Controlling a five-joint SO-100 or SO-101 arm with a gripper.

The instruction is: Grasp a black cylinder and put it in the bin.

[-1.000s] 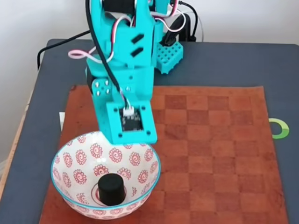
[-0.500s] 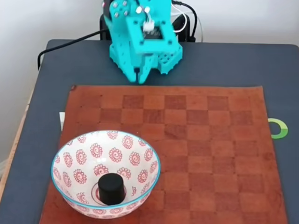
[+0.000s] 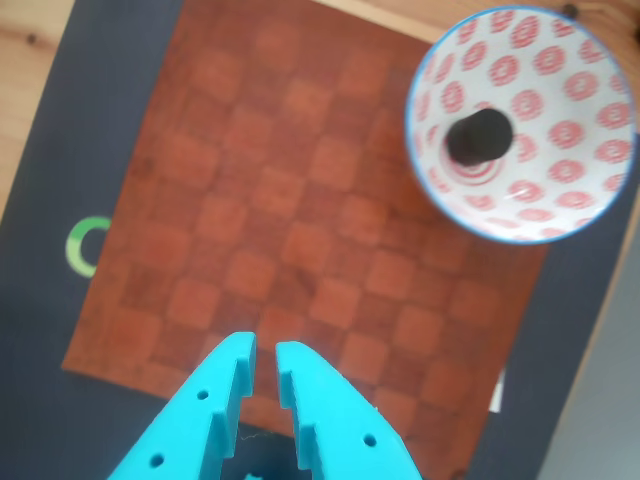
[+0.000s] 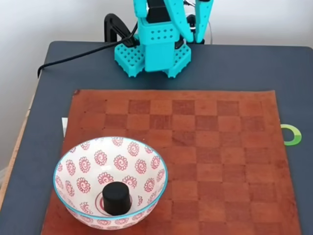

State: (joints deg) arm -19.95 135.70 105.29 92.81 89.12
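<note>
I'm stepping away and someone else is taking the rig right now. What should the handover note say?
Gripper: empty, jaws a narrow gap apart, held above the near edge of the checkered mat.
Black cylinder: upright at the bottom of the bowl, on its red ring.
Bowl: on the mat's front left corner in the fixed view.
Done: cylinder is in the bowl.
Left: nothing apparent.

Soft, even daylight in both views (the other view slightly blurred).
</note>
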